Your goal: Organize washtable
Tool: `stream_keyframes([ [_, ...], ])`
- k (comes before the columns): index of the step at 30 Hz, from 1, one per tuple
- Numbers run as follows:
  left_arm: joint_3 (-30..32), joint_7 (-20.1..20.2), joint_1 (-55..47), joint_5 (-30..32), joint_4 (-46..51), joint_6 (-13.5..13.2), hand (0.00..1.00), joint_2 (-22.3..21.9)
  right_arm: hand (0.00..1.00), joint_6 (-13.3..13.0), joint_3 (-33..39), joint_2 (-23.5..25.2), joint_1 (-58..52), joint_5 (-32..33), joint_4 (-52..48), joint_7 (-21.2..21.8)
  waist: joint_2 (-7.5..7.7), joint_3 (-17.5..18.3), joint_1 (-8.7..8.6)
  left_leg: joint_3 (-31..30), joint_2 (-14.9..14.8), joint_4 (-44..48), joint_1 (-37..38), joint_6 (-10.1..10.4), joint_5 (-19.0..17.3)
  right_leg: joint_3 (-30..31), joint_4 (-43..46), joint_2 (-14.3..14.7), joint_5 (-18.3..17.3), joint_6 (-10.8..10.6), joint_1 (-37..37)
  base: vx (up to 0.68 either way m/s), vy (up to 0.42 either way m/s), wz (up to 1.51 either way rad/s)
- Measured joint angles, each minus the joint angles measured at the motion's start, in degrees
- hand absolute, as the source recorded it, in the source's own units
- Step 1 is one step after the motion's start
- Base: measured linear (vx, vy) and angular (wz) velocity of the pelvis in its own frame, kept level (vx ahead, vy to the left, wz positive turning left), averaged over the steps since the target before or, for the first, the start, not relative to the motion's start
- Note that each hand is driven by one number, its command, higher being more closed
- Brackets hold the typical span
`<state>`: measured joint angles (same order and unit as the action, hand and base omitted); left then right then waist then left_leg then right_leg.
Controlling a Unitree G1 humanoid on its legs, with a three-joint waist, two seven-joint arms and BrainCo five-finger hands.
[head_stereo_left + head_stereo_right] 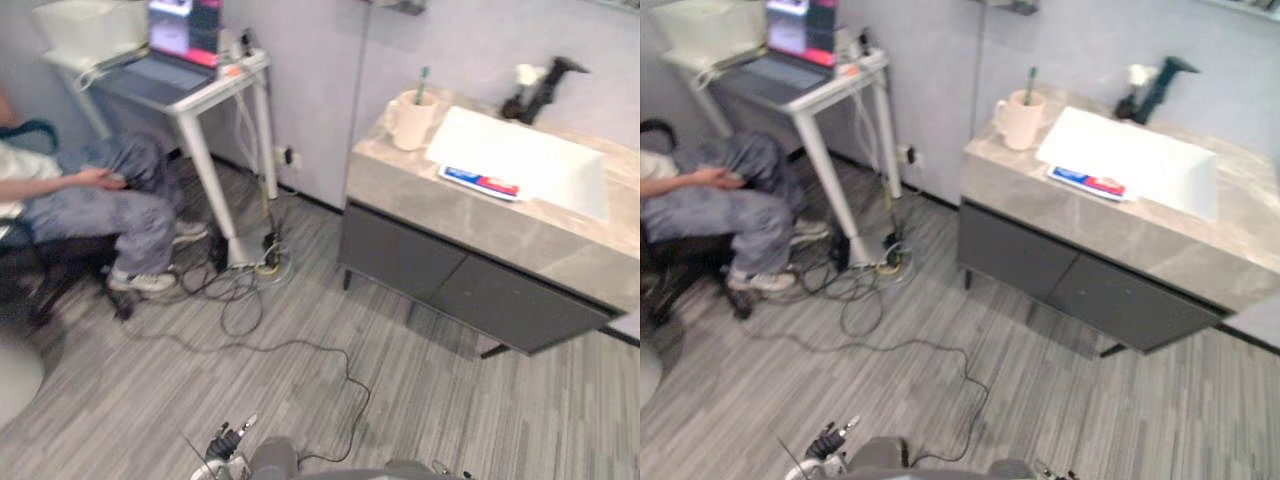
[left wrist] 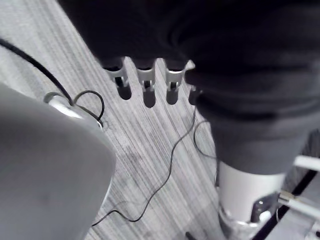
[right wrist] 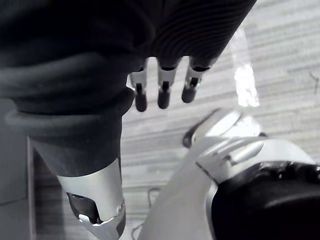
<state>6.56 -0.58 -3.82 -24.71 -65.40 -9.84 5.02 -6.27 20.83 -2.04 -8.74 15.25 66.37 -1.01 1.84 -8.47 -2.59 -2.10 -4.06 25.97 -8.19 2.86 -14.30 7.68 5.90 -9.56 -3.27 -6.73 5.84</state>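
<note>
Left of the basin [image 1: 545, 160] stood a cup [image 1: 411, 122], a tube [image 1: 482, 181] lay at its front edge, a faucet [image 1: 541, 88] behind.

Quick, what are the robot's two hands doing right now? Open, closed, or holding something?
Left hand: open, holding nothing.
Right hand: open, holding nothing.
</note>
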Motion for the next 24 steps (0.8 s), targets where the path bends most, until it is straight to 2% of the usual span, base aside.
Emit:
stream_keyframes([
  [2,-1.62,-0.18,-0.02,1.66,-1.46,0.01,0.00,0.66,0.00,0.14,0.13,0.48,-0.16,0.04,0.28,-0.05,0.04,1.54,-0.18,3.70,0.00,-2.26,0.90,-0.22,-1.10,1.93,-0.06,-0.75,1.99,-0.39,-2.42,-0.01,0.222,-1.23],
  [3,-2.95,-0.27,0.19,3.53,-2.29,0.13,0.00,1.11,0.00,0.20,0.98,0.84,-0.19,0.13,0.25,-0.08,0.07,2.44,-0.94,5.82,-0.28,-4.17,1.78,-0.28,-1.15,2.09,-0.03,-0.70,4.07,-0.44,-4.16,0.01,0.153,-0.98],
  [6,-6.60,-0.43,-0.06,7.16,-2.72,0.84,0.00,1.39,0.00,0.25,1.23,0.65,-0.59,0.13,0.17,-0.28,-0.65,4.39,-1.55,10.78,-0.54,-10.30,4.38,-0.89,-0.91,4.19,1.12,0.37,8.98,0.53,-9.37,0.02,0.118,-1.12],
  [8,-8.30,-0.46,-0.10,8.75,-2.95,0.93,0.00,1.39,0.00,0.39,1.29,0.51,-1.00,0.08,0.17,-0.30,-1.03,4.97,-2.14,11.74,0.26,-13.70,5.84,-2.02,0.58,3.54,3.49,0.54,9.69,0.65,-11.77,0.08,0.113,-0.60],
  [9,-8.97,-0.28,-0.06,9.78,-3.43,0.95,0.00,1.21,0.00,0.55,1.69,0.55,-1.84,0.05,0.17,-0.28,-1.28,4.94,-3.10,11.69,0.82,-15.67,7.34,-2.18,1.37,3.24,6.06,0.52,9.70,0.65,-12.56,0.11,0.108,-0.16],
  [10,-9.13,-0.14,0.02,9.96,-3.88,0.95,0.00,1.01,0.00,0.55,2.10,0.60,-1.97,0.03,0.16,-0.26,-1.53,5.00,-3.21,11.70,1.13,-16.64,8.19,-2.29,1.77,3.19,7.87,0.52,9.69,0.65,-13.19,0.12,0.095,0.04],
  [12,-9.32,0.59,0.07,10.44,-4.45,1.39,0.00,0.16,0.00,0.57,5.33,0.39,-3.10,0.10,-0.08,-0.21,-3.54,4.10,-3.02,11.91,2.65,-20.25,12.76,-4.04,3.65,0.09,17.57,-0.47,9.63,0.75,-15.62,0.13,0.118,0.06],
  [13,-9.32,0.61,0.06,10.73,-4.47,1.59,0.00,-0.41,0.00,0.58,6.03,0.40,-3.12,0.25,-0.12,-0.22,-3.75,3.95,-3.04,11.96,3.28,-20.99,13.84,-4.49,4.13,-1.34,20.04,-1.23,9.62,0.78,-16.29,0.13,0.129,0.13],
  [14,-9.35,0.69,0.05,10.86,-4.51,2.07,0.00,-0.50,0.00,0.58,7.51,0.09,-3.18,0.62,-0.34,-0.13,-4.01,3.74,-3.12,12.13,4.44,-22.08,15.67,-4.95,4.50,-5.21,23.99,-3.50,9.64,0.90,-17.17,0.15,0.134,0.13],
  [15,-9.35,0.73,0.06,10.88,-4.48,2.13,0.00,-1.01,0.00,0.58,8.52,0.20,-3.09,0.67,-0.34,-0.02,-4.52,3.43,-3.11,12.04,5.11,-22.08,16.67,-4.96,4.50,-8.67,26.38,-5.27,9.63,2.13,-17.42,0.18,0.137,0.11],
  [16,-9.33,0.89,0.06,11.68,-4.47,2.22,0.00,-1.01,0.00,0.57,9.48,0.26,-3.00,0.78,-0.38,0.01,-5.21,3.05,-3.11,11.67,5.17,-22.50,17.99,-5.17,4.38,-11.94,29.31,-5.80,7.89,4.01,-17.96,0.15,0.089,0.04],
  [17,-9.37,1.22,0.07,12.16,-4.48,2.34,0.00,-0.75,0.00,0.58,9.72,0.27,-2.91,0.79,-0.38,0.03,-5.26,3.03,-3.14,11.29,5.01,-23.07,18.71,-5.56,4.29,-13.07,30.73,-5.25,5.91,3.67,-18.22,0.19,0.018,0.01],
  [18,-9.36,1.76,0.12,13.09,-4.44,2.63,0.00,-0.29,0.00,0.60,9.62,0.31,-2.18,0.90,-0.37,0.08,-5.35,2.84,-3.23,10.17,4.32,-24.15,20.02,-7.06,3.65,-14.88,33.36,-3.08,-0.47,3.73,-19.22,0.20,-0.044,0.04],
  [19,-9.36,1.90,0.74,13.78,-4.46,2.89,0.00,-0.19,0.00,0.60,9.41,0.42,-1.50,1.08,-0.43,0.10,-5.78,2.32,-3.40,10.13,3.09,-24.07,20.29,-7.05,3.64,-16.25,33.98,0.09,-5.24,3.65,-20.21,0.19,-0.069,0.11],
  [20,-9.37,1.99,1.21,14.59,-4.47,2.96,0.00,-0.33,0.00,0.58,8.50,0.34,-1.24,1.27,-0.90,0.08,-5.80,1.37,-3.68,10.07,2.06,-24.04,20.59,-7.02,3.66,-17.82,32.11,2.41,-6.85,3.66,-20.42,0.15,-0.088,0.15],
  [22,-9.24,2.65,1.75,14.95,-4.37,2.81,0.00,-0.34,0.00,0.17,6.49,0.63,-0.62,2.33,-2.45,0.07,-5.24,-0.09,-4.30,10.06,0.77,-24.08,21.12,-6.96,3.63,-18.68,26.08,5.36,-7.34,3.68,-21.70,0.18,-0.125,0.13],
  [23,-9.18,2.98,2.05,15.81,-4.40,2.93,0.00,-0.43,0.00,0.11,5.00,0.44,0.18,2.73,-3.00,0.14,-5.15,-0.64,-4.57,10.25,-0.12,-24.16,21.28,-5.98,3.06,-18.10,19.85,6.69,-6.50,3.16,-22.67,0.21,-0.136,0.01],
  [24,-9.18,2.99,2.37,16.09,-4.42,3.05,0.00,-0.51,0.00,0.10,4.58,0.53,0.32,2.79,-3.45,0.12,-4.85,-0.82,-4.52,10.79,-0.49,-24.36,21.69,-5.01,2.49,-17.47,14.48,7.01,-4.23,3.47,-23.30,0.34,-0.200,-0.06],
])
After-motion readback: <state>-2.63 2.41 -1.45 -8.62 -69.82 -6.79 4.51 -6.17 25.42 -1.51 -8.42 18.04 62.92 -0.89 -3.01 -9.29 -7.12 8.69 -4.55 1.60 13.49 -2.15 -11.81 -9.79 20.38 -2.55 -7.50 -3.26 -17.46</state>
